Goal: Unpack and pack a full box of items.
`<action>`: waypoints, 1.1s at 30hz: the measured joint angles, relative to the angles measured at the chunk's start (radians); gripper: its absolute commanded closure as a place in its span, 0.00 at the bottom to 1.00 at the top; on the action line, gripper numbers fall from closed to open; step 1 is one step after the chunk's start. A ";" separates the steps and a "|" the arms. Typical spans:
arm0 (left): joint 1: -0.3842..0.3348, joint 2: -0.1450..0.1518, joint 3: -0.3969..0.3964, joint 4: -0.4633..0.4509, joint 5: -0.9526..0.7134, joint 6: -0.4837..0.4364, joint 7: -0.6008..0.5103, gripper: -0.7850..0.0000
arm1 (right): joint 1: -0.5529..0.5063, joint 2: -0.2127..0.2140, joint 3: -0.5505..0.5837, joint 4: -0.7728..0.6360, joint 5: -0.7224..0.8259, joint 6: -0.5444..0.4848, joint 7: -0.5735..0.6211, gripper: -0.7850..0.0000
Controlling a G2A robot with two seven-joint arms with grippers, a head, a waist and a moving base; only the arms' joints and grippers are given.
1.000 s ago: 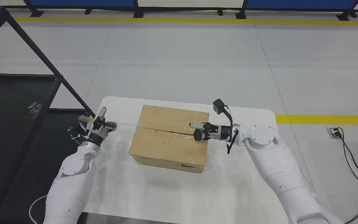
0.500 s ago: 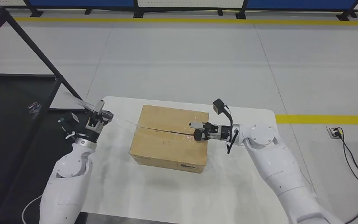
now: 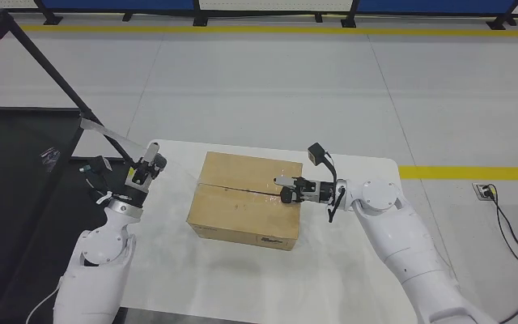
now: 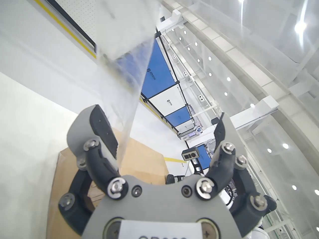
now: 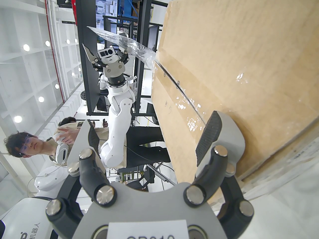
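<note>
A closed cardboard box point(image 3: 247, 198) sits mid-table, its top seam point(image 5: 179, 85) running across. My left gripper point(image 3: 148, 162) is raised off the box's left side, fingers spread open. A clear tape strip point(image 4: 124, 63) clings to one finger pad point(image 4: 104, 130) and trails up and away. In the right wrist view the tape point(image 5: 134, 47) stretches from the box's far edge to the left gripper point(image 5: 106, 50). My right gripper point(image 3: 283, 188) is open at the box's right end, one finger point(image 5: 211, 135) lying on the box top point(image 5: 236, 50) near the seam.
The box stands on a white table point(image 3: 243, 275) with bare surface in front of it and on both sides. A black metal frame point(image 3: 57, 77) slants past the table's left corner. Beside the table on the left lies a dark floor area point(image 3: 32, 186).
My left gripper has lifted from the table's left edge and tilted upward, drawing the clear tape strip up and out to the left. The right arm and the box have kept still.
</note>
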 measured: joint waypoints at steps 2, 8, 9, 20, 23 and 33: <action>0.010 0.000 0.000 -0.023 0.003 0.001 0.001 0.00 | -0.014 0.001 0.005 -0.017 0.006 -0.003 -0.019 0.00; 0.037 0.000 0.011 -0.095 0.028 0.003 0.005 0.00 | -0.075 0.019 0.052 -0.100 0.030 -0.008 -0.057 0.00; 0.042 0.000 0.016 -0.108 0.037 0.004 0.007 0.00 | -0.083 0.022 0.057 -0.112 0.031 -0.002 -0.056 0.00; 0.071 -0.003 0.053 -0.204 0.105 0.014 0.027 0.00 | -0.128 0.040 0.082 -0.173 0.036 0.012 -0.050 0.00; 0.071 -0.004 0.063 -0.217 0.122 0.013 0.022 0.00 | -0.135 0.044 0.086 -0.179 0.039 0.012 -0.049 0.00; 0.042 -0.012 0.134 -0.212 0.202 0.025 0.027 0.00 | -0.204 0.063 0.156 -0.252 0.107 -0.114 -0.101 0.00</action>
